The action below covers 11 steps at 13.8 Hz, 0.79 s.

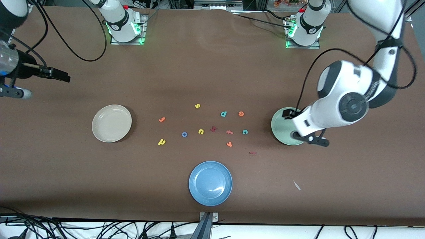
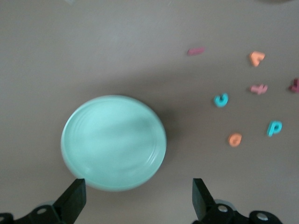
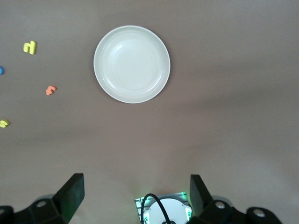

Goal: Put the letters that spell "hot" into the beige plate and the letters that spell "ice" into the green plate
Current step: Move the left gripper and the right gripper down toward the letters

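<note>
I am looking down on a matte brown bench [image 1: 212, 66] with rounded corners; black cables are trailing off its edge nearest the front camera, and the two arm bases are glowing green along the edge farthest from it.

The beige plate [image 1: 112, 123], a smooth, shallow, glossy round with a raised rim, is sitting toward the right arm's end. The green plate [image 1: 280, 127], the same shape in pale mint, is sitting toward the left arm's end. A blue plate [image 1: 210, 183] is lying nearest the front camera. All three are holding nothing.

The small, flat foam letters are lying scattered between the beige and green plates. I am seeing the yellow h [image 1: 161, 142], the blue ring o [image 1: 184, 134] and the orange hooked t [image 1: 162, 119] toward the beige plate. The teal c [image 1: 245, 131], the orange round e [image 1: 241, 114] and the dark red bar i [image 1: 252, 153] are lying toward the green plate.

The left tool [image 2: 138, 198] is hanging over the green plate, released, fingers spread wide and gripping nothing. The right tool [image 3: 135, 198] is waiting at the right arm's end of the bench, likewise released and carrying nothing.
</note>
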Each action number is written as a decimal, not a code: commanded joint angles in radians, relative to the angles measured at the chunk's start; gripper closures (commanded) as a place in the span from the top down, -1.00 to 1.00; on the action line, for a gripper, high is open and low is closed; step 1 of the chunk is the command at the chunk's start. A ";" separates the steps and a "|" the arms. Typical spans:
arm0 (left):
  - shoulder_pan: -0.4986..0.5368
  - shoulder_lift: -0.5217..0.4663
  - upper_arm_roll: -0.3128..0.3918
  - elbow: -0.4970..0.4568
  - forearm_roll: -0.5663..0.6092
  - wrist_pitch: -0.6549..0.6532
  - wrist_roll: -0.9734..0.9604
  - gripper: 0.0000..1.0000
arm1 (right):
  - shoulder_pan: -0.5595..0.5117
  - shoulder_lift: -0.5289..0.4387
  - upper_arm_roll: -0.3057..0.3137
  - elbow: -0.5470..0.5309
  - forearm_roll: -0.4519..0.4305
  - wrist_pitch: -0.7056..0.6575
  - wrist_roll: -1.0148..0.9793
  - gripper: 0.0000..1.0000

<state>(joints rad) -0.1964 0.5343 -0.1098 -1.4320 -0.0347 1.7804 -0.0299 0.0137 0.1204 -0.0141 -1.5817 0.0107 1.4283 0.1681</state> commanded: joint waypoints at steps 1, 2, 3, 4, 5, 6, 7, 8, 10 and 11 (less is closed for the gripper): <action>-0.043 0.137 0.007 0.119 -0.005 0.107 0.040 1.00 | 0.031 0.051 0.011 0.023 0.020 0.018 0.010 1.00; -0.052 0.157 0.007 0.119 -0.007 0.166 0.079 1.00 | 0.060 0.060 0.010 0.019 0.020 0.050 0.048 1.00; -0.051 0.173 0.006 0.119 -0.011 0.203 0.114 1.00 | 0.078 0.083 0.011 0.020 0.032 0.072 0.136 1.00; -0.051 0.190 0.007 0.119 -0.010 0.218 0.178 1.00 | 0.110 0.108 0.011 0.019 0.078 0.110 0.233 1.00; -0.051 0.208 0.006 0.119 -0.011 0.237 0.262 1.00 | 0.126 0.137 0.011 0.016 0.107 0.147 0.298 1.00; -0.046 0.229 0.006 0.117 -0.017 0.267 0.347 1.00 | 0.156 0.165 0.011 0.015 0.126 0.185 0.345 1.00; -0.047 0.252 0.006 0.117 -0.036 0.311 0.426 1.00 | 0.196 0.194 0.011 0.014 0.130 0.233 0.416 1.00; -0.052 0.277 0.006 0.117 -0.040 0.350 0.524 1.00 | 0.227 0.209 0.011 0.000 0.130 0.291 0.523 1.00; -0.052 0.308 0.006 0.119 -0.044 0.411 0.750 1.00 | 0.281 0.234 0.011 -0.055 0.132 0.442 0.718 1.00; -0.052 0.326 0.004 0.120 -0.059 0.440 0.862 1.00 | 0.299 0.246 0.011 -0.093 0.132 0.528 0.801 1.00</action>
<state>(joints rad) -0.2446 0.8126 -0.1083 -1.3540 -0.0520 2.1821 0.6191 0.2820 0.3579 0.0040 -1.6126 0.1276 1.8381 0.8279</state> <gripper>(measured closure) 0.000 0.000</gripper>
